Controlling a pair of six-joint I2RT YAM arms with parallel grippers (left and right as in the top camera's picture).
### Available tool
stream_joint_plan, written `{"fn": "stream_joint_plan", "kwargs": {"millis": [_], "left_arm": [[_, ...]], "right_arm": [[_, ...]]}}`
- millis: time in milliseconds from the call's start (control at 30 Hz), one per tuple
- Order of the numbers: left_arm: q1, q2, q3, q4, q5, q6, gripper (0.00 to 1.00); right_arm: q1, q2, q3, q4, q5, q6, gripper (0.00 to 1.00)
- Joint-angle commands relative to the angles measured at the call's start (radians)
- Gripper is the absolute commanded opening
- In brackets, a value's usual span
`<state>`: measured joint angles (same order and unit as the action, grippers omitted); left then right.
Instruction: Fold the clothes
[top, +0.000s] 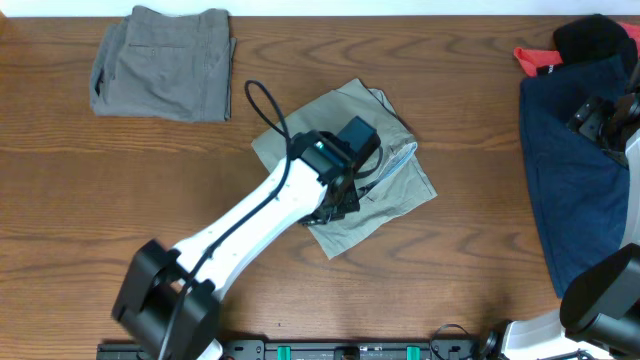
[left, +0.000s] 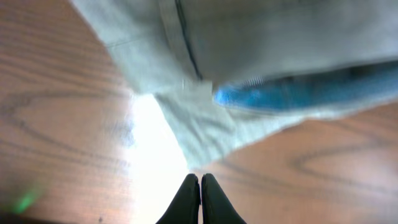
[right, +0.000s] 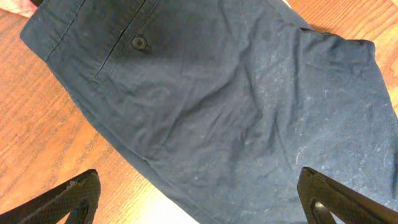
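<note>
The khaki shorts (top: 390, 190) are lying folded in the middle of the table (top: 470, 280). A bit of blue lining (left: 298, 93) is peeking out along one edge. The left arm (top: 250, 220) is reaching over these shorts and hiding part of them. The left gripper (left: 200, 182) is hanging over the khaki shorts. Its two fingers (left: 186, 199) are pressing together, with nothing showing between them.

The grey shorts (top: 160, 62) are sitting folded in the far left corner, well away from the arm. The navy shorts (top: 570, 190) are lying spread out on the right side. The right gripper (right: 199, 186) is hanging over the navy shorts with its fingers (right: 68, 202) wide apart, gripping nothing. A button (right: 139, 43) is showing on the navy shorts. A red cloth (top: 535, 58) and a black cloth (top: 595, 38) are lying by the top of the navy shorts.
</note>
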<state>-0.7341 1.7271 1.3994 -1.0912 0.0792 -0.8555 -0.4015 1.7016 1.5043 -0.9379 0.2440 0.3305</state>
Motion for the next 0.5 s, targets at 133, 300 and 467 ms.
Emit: {"fn": "stream_joint_plan", "kwargs": {"millis": [133, 300, 467], "left_arm": [[-0.073, 0.001, -0.018, 0.012, 0.003, 0.036, 0.4], [-0.078, 0.016, -0.09, 0.134, 0.001, 0.004, 0.98], [-0.031, 0.031, -0.162, 0.246, -0.006, -0.075, 0.98]], "right_arm": [[0.001, 0.006, 0.012, 0.0, 0.014, 0.013, 0.99], [0.001, 0.006, 0.012, 0.0, 0.014, 0.013, 0.99], [0.001, 0.006, 0.012, 0.0, 0.014, 0.013, 0.99]]}}
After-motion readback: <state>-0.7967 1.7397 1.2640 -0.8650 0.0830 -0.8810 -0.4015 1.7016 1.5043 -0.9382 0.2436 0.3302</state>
